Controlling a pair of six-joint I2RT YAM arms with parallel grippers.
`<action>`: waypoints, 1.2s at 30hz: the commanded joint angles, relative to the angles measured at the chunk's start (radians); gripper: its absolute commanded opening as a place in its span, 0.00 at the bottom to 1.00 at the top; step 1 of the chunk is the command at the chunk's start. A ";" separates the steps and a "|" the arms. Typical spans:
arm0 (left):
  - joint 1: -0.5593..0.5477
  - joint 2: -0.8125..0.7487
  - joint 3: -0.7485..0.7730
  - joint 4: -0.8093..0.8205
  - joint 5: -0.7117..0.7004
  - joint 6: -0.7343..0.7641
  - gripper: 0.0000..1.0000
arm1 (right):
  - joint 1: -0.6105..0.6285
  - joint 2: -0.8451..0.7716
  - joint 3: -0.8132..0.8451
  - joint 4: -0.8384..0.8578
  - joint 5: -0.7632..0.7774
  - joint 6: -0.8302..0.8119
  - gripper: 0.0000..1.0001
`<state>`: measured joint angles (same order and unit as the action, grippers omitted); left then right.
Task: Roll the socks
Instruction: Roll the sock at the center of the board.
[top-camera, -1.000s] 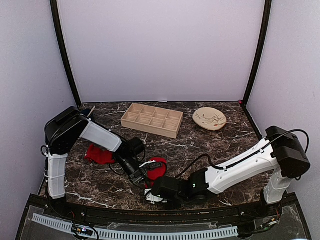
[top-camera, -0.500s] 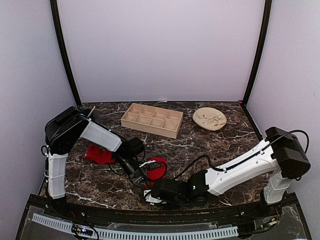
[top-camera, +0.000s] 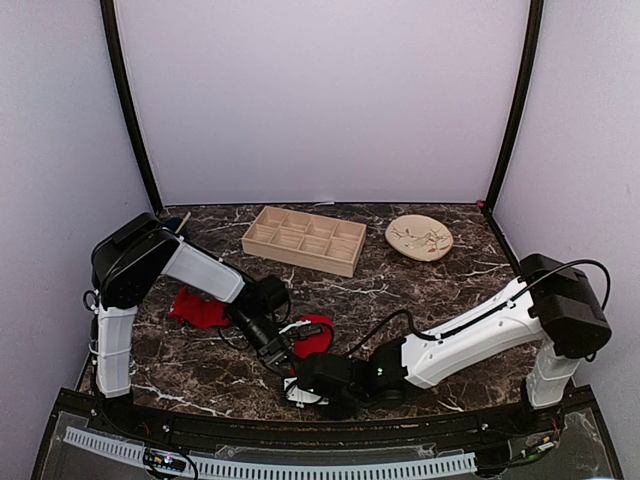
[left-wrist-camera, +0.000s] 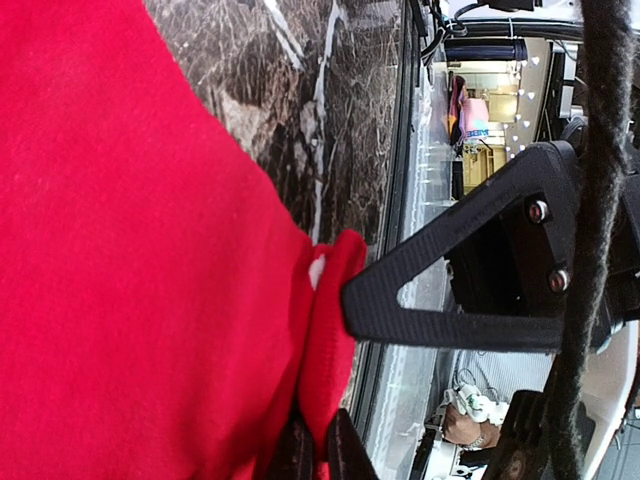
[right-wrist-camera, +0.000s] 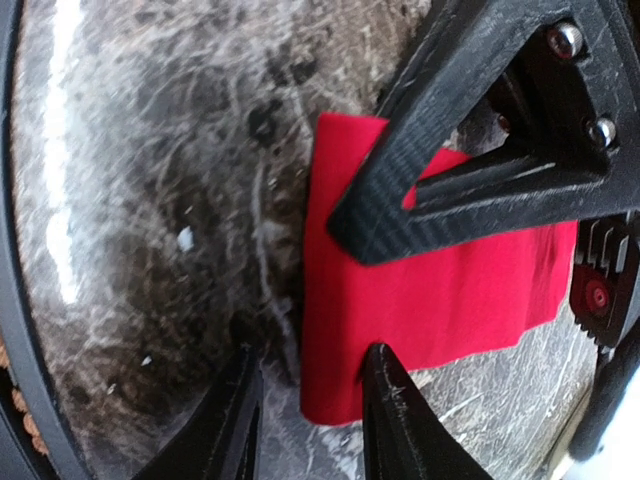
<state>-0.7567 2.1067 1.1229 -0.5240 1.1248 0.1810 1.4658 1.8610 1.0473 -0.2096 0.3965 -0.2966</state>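
A red sock (top-camera: 312, 335) lies flat at the front middle of the marble table; it fills the left wrist view (left-wrist-camera: 130, 260) and shows in the right wrist view (right-wrist-camera: 430, 300). A second red sock (top-camera: 198, 309) lies crumpled at the left. My left gripper (top-camera: 291, 353) is shut on the near edge of the flat sock, a fold of cloth pinched between its fingertips (left-wrist-camera: 315, 455). My right gripper (right-wrist-camera: 310, 410) is open, its jaws straddling the sock's corner, one finger over the cloth and one on bare table. In the top view it (top-camera: 300, 385) sits at the front edge.
A wooden compartment tray (top-camera: 303, 239) stands at the back middle. A beige patterned plate (top-camera: 419, 238) sits at the back right. The table's front edge and black frame (top-camera: 300, 425) lie just below both grippers. Dark cables run beside the left gripper.
My right arm has barely moved, its gripper staying at the flat sock's near corner. The left gripper and both socks have stayed put.
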 joint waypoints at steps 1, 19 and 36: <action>0.005 0.053 -0.015 -0.036 -0.056 0.030 0.00 | -0.017 0.026 0.022 0.001 -0.026 0.010 0.33; 0.005 0.070 -0.012 -0.072 -0.048 0.057 0.00 | -0.087 0.046 -0.006 -0.024 -0.094 0.056 0.23; 0.024 0.019 0.006 -0.031 -0.142 -0.019 0.19 | -0.124 0.029 -0.033 -0.040 -0.217 0.093 0.11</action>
<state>-0.7521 2.1254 1.1503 -0.5762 1.1252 0.1970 1.3647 1.8736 1.0557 -0.1860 0.2371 -0.2306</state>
